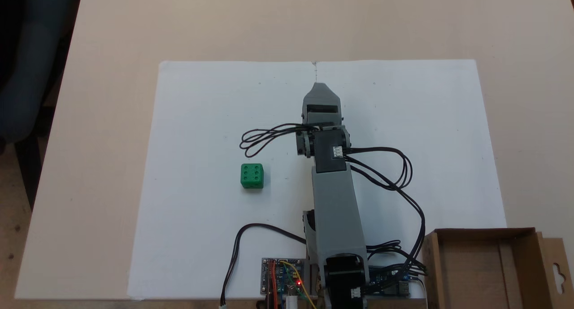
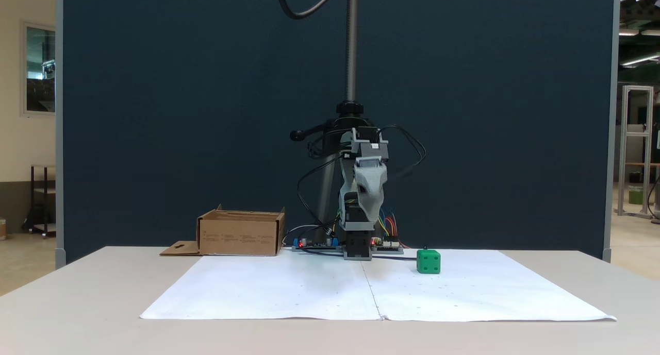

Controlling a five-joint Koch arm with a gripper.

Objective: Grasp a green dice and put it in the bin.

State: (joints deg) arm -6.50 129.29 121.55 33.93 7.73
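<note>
I see the green dice (image 1: 251, 176) sitting alone on the white paper sheet (image 1: 202, 120) that covers the middle of the worktop (image 1: 112, 53). In a fixed view from above it lies left of the arm (image 1: 334, 210), well apart from it, with six pips on its upper face. In a fixed view from the front the dice (image 2: 428, 261) is right of the arm's base, near the far edge of the sheet, resting flat.

The tool (image 1: 316, 85) is raised off the worktop and holds nothing. From above its grey body narrows to one point at the far end, and I see no gap there. From the front the tool (image 2: 367, 204) hangs pointing down, above the base, and the jaws overlap one another, so I cannot tell whether they are together or apart.

The bin (image 1: 489, 273) stands at the near right corner in a fixed view from above, just right of the arm's base, its flap with the hang-hole cutout on the right side. From the front the bin (image 2: 240, 235) is left of the base, its flap lying flat on the worktop. The dice is well apart from it, on the other side of the arm.

Black cables (image 1: 394, 174) loop out from the arm on both sides, and a circuit board (image 1: 282, 277) with a red light sits by the base.
</note>
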